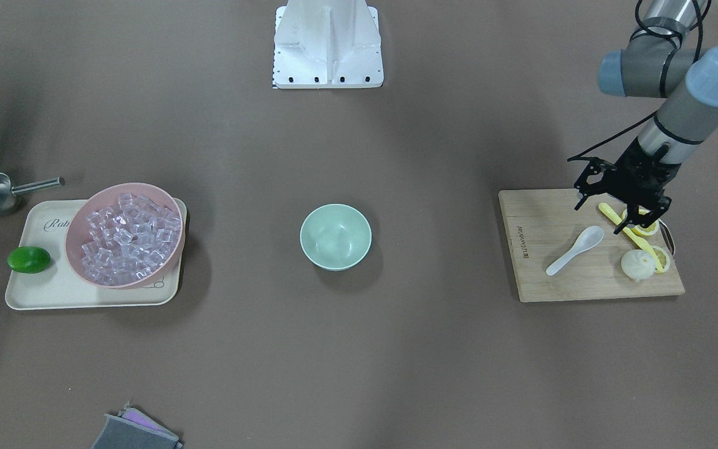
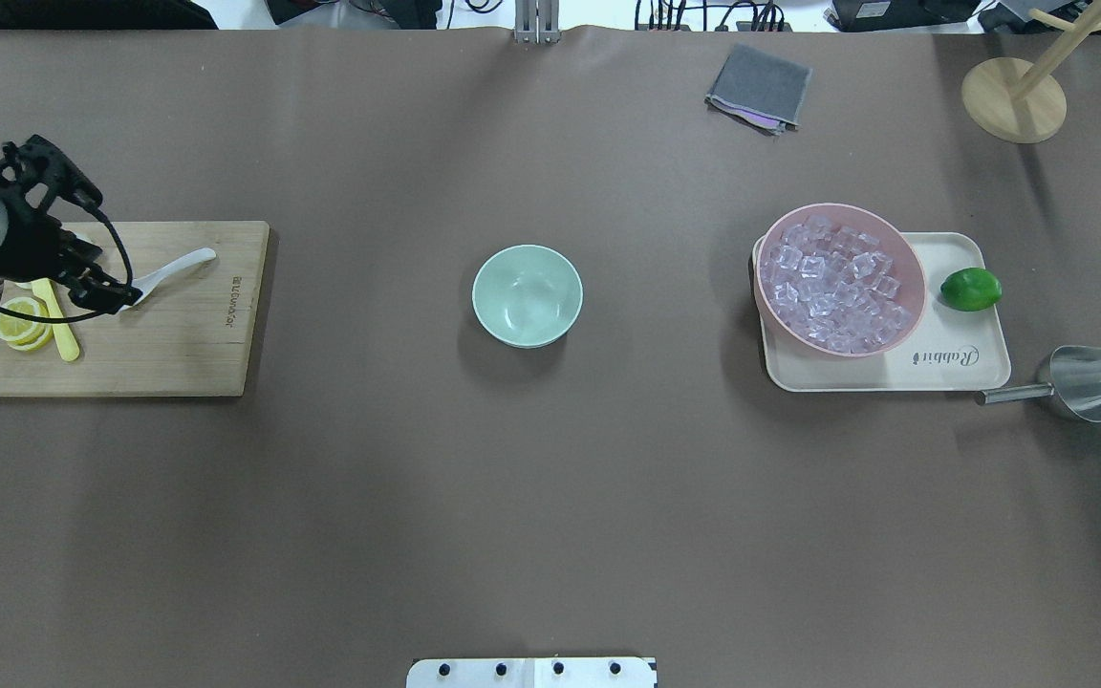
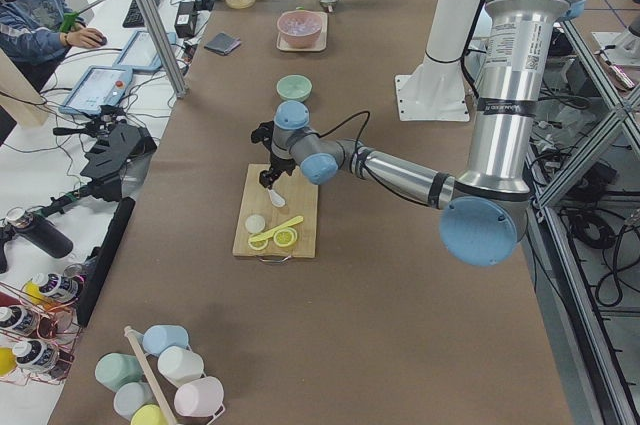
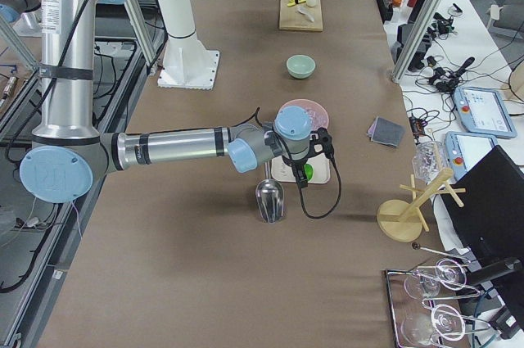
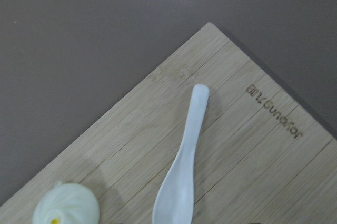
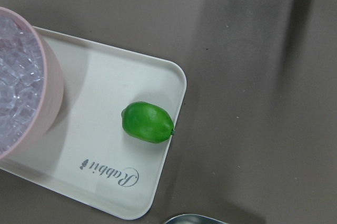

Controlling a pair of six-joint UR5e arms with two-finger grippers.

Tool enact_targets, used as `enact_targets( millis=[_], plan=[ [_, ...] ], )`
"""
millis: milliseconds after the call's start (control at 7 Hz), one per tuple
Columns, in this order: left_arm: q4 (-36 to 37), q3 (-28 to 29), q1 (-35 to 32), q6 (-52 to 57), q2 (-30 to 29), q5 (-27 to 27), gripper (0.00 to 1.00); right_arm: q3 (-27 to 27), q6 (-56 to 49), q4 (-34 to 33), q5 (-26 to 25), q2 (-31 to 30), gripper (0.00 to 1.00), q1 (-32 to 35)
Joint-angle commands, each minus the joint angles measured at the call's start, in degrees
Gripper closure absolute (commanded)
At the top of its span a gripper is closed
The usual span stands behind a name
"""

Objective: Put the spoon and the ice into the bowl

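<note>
The left pincer hangs over the board with its jaws spread wide and nothing between them. The spoon lies flat on the board just below it. Its scoop is nearest the pincer, and its handle points away towards the bowl. The bowl stands upright on the surface, well apart from this pincer and between it and the right one.

The right pincer is wide open and holds nothing. Below it a lime lies on the tray. Just beside that, the ice fills the pink bowl.
</note>
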Motion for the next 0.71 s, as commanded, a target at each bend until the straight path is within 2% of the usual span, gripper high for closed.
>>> enact_targets(
  millis=[0,286,571],
  plan=[
    [-0.26,5.25,2.03,0.17,-4.35,0.01,0.31,0.02,1.74,0.03,-0.11,1.40,0.00,-1.91],
    [-0.26,7.29,2.20,1.30,-5.76,0.01,0.38,0.02,1.74,0.03,-0.20,1.40,0.00,-2.01],
    [-0.18,9.04,2.20,2.54,-6.46,0.10,0.39,0.02,1.74,0.03,-0.02,1.40,0.00,-2.01]
  ],
)
